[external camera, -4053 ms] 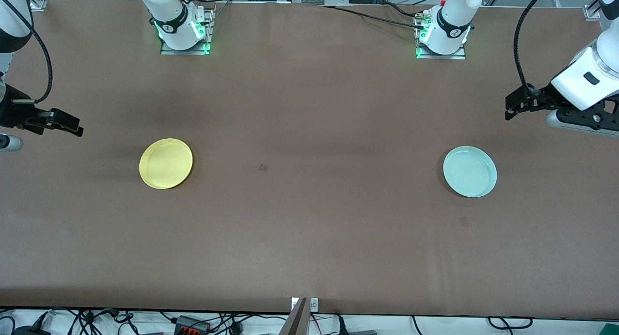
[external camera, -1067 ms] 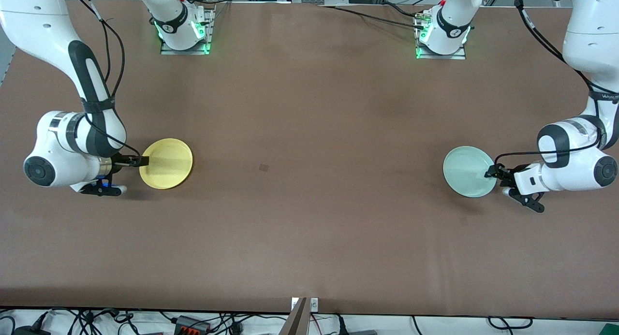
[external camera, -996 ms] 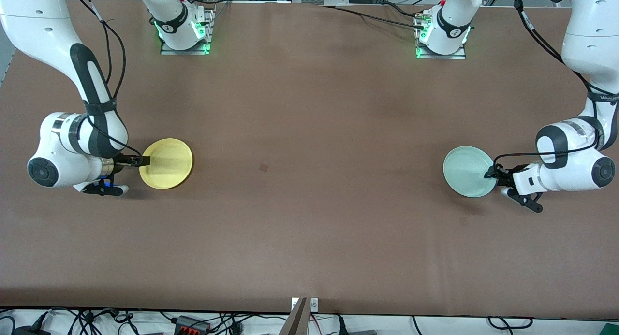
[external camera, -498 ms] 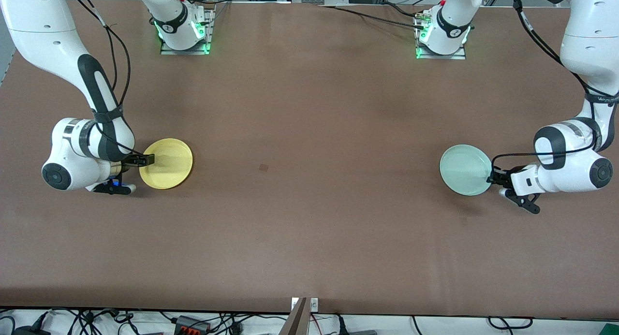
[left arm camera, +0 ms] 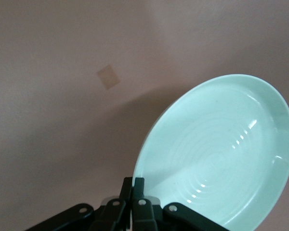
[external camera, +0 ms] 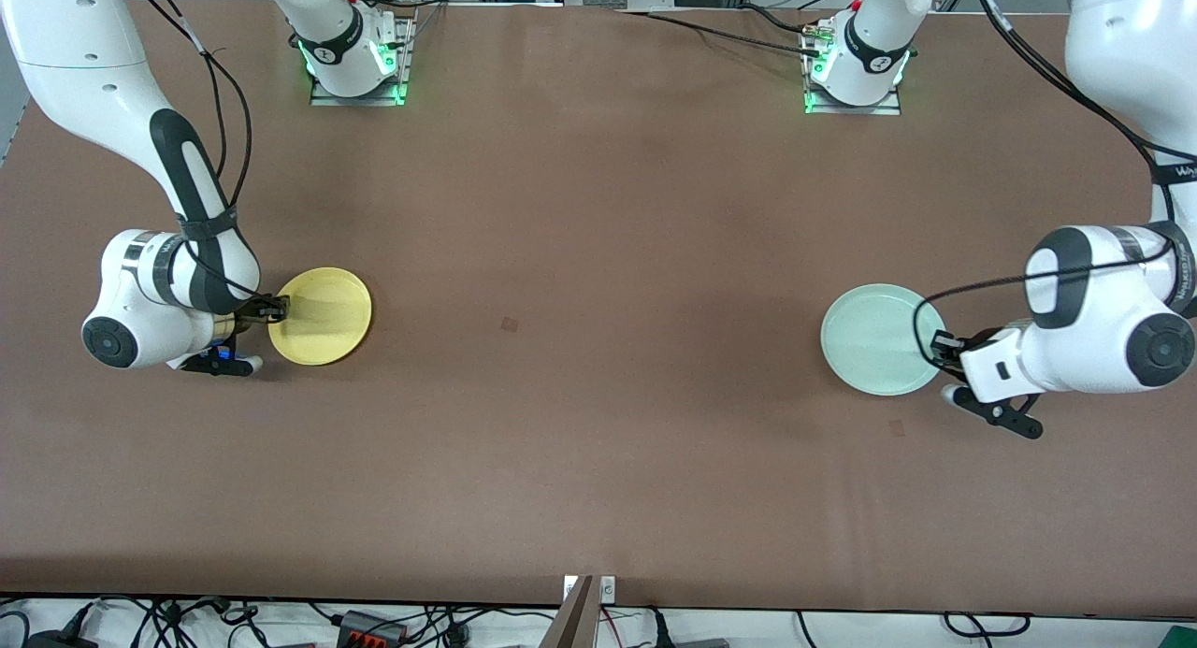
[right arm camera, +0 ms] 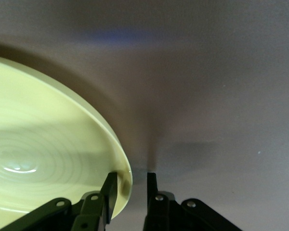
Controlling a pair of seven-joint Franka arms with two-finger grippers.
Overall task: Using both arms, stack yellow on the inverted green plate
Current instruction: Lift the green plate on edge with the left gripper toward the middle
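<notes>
1. I count two plates on the brown worktop: one round shallow pastel-yellow plate toward the right arm's end, and one round shallow pale mint-green plate toward the left arm's end, the two well apart. Two white arms, one gripper each.
2. I judge the step in hand to be the grasp on both plates at once.
3. My left gripper is clamped tight on the green plate's rim; in the left wrist view that plate looks tipped and lifted off the worktop, open side up.
4. My right gripper straddles the yellow plate's rim, one finger inside, one outside, with a narrow gap showing, so I would not call it a firm hold yet. That plate lies on the worktop.
5. Next, I think, the green plate needs turning rim-down and setting toward the middle; the right gripper must finish pinching before lifting yellow onto it.
</notes>
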